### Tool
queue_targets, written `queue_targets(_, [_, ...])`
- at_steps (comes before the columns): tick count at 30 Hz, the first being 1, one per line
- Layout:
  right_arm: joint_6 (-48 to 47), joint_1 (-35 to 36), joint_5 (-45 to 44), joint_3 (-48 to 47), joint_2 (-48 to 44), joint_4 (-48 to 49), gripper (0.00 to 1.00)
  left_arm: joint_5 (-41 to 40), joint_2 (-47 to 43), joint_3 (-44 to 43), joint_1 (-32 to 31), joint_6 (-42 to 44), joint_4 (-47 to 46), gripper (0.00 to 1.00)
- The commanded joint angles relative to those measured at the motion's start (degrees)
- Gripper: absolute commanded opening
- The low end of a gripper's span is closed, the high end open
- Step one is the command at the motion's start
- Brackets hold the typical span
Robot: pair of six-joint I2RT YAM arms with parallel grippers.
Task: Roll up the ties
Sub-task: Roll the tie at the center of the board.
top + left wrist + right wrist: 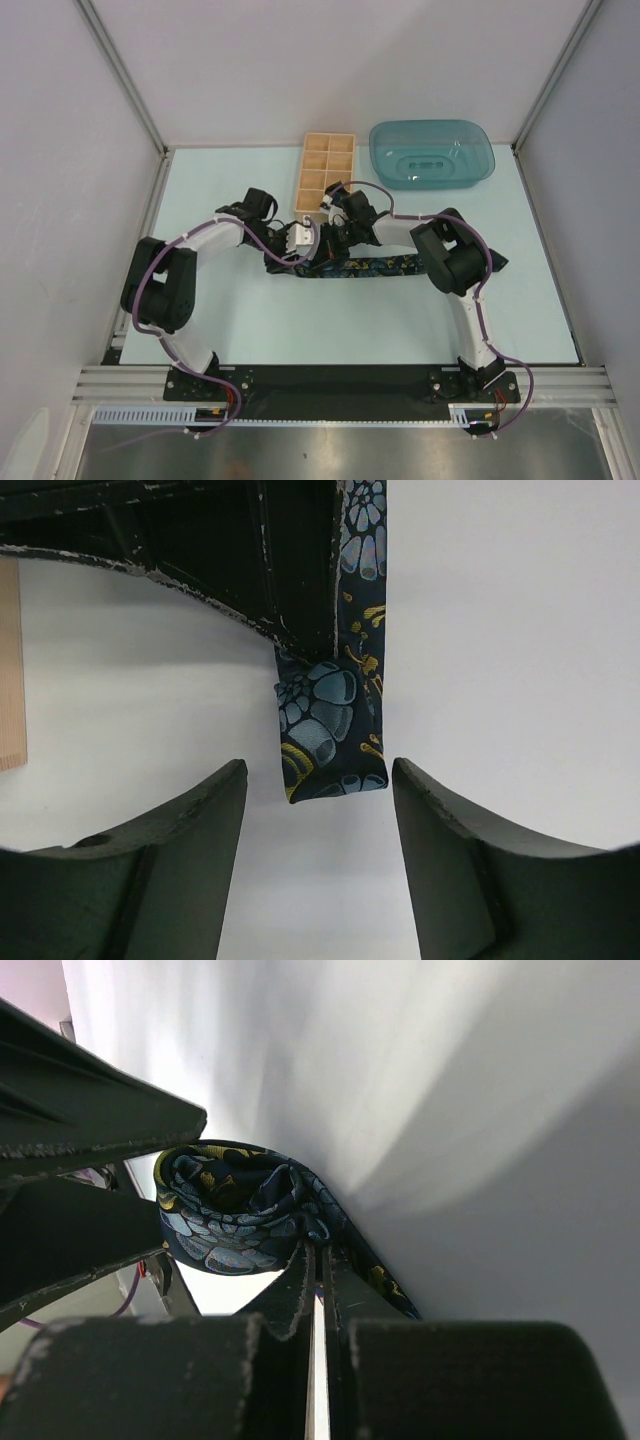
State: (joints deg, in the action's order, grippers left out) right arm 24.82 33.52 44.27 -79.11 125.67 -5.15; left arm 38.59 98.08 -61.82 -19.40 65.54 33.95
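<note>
One tie [365, 266] is seen lying across the middle of the counter [300, 330], stretched roughly parallel to the near edge, with its left end turned over into a small, loose roll. The fabric is dark navy, printed with pale blue and yellow shapes. The left arm [160, 285] and the right arm [450, 255] are both bent inward, and they meet over that rolled end. The left jaws are held partly open: in the left wrist view one is placed on each side of the tie's folded end, a clear gap is left only on the left side, and nothing is gripped by them. The right jaws are closed tight, only a hairline slit being visible between them; in the right wrist view the strip is pinched at their tips just behind the roll, which is curled up directly in front of them. Toward the far edge of the counter, near its middle, a compartmented wooden box [326, 150] is placed, and a teal plastic tray [478, 160] is set just to its right. Both are kept apart from the tie. No other tie can be made out on the counter.
</note>
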Motion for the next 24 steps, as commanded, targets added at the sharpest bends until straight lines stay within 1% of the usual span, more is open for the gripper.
queue_targets(1, [-1.62, -0.21, -4.46, 1.59, -0.07, -4.17, 0.0, 1.22, 0.61, -2.15, -0.9, -1.9, -0.2, 0.62])
queue_targets(3, [-1.35, -0.21, -4.28, 1.5, -0.07, -3.82, 0.0, 2.28, 1.06, -3.21, -1.6, -2.69, 0.49, 0.56])
queue_targets(6, [-1.09, -0.29, -4.02, 1.59, 0.02, -3.64, 0.0, 2.2, 1.93, -4.53, -3.18, -2.43, 1.99, 0.49])
queue_targets(9, [-0.91, -0.56, -3.75, 1.59, 0.1, -3.55, 0.0, 1.76, 2.81, -5.41, -4.33, -2.87, 2.69, 0.45])
queue_targets(14, [0.22, -0.73, -2.79, 2.03, 0.11, -2.94, 0.0, 1.49, 4.74, -7.26, -5.74, -4.71, 2.61, 0.41])
queue_targets(15, [0.49, -0.73, -2.61, 2.12, 0.19, -2.5, 0.0, 0.88, 5.62, -7.78, -6.43, -4.98, 2.69, 0.39])
queue_targets(24, [3.3, -1.08, 0.29, 3.44, -0.51, 0.4, 0.0, -5.71, 9.67, -9.63, -9.87, -7.61, 3.49, 0.36])
